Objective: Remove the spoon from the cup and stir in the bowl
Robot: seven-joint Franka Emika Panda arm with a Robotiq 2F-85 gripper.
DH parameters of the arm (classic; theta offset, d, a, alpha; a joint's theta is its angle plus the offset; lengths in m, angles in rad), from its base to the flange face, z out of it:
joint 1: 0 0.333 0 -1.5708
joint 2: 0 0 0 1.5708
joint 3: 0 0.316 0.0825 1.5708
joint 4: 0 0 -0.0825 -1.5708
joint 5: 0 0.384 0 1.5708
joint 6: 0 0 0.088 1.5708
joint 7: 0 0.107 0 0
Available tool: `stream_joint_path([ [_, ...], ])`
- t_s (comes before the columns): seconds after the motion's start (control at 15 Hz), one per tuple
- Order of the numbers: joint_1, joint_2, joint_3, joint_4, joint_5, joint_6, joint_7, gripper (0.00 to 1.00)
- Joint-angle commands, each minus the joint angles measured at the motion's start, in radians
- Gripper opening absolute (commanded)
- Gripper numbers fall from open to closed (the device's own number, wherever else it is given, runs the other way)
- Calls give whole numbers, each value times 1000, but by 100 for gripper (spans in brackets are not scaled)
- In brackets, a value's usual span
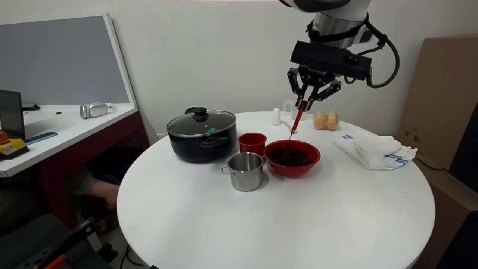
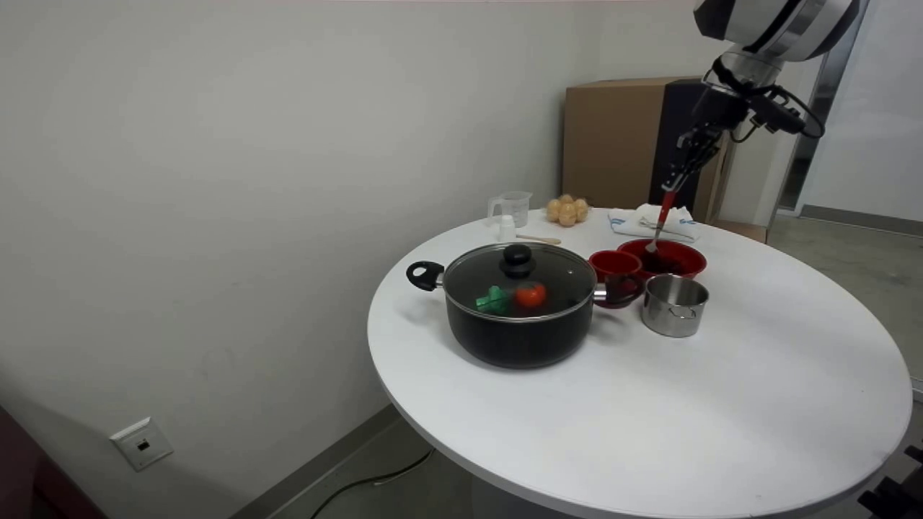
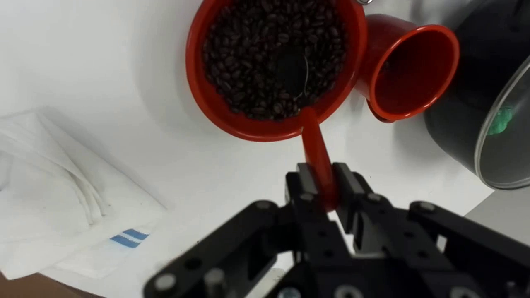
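My gripper [image 3: 325, 177] is shut on the upper end of the red handle of the spoon [image 3: 314, 138]. In both exterior views the spoon [image 1: 298, 117] slants down from the fingertips into the red bowl [image 1: 290, 171]. Dark beans fill the bowl [image 3: 193, 68], and the spoon's dark head rests on or among them; how deep it sits I cannot tell. Right beside the bowl stands the red cup [image 1: 252, 145], close to its rim. In the wrist view the cup [image 3: 414, 74] is upright with no spoon inside.
A shiny steel cup [image 1: 245, 176] stands close in front of the red cup and bowl. The black lidded pot [image 1: 201, 147] is beside the red cup. Around the far side are a folded towel [image 1: 377, 151], packed eggs [image 1: 325, 120], a white bottle [image 1: 276, 117] and a measuring cup [image 2: 515, 209].
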Motion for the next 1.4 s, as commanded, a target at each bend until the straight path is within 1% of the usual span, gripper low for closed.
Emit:
stream_joint_path([
  [0.0, -15, 14, -11, 29, -22, 6, 0, 4],
  [0.53, -58, 33, -40, 66, -19, 13, 25, 4],
  [1.33, -56, 105, -26, 158, -32, 25, 55, 4],
])
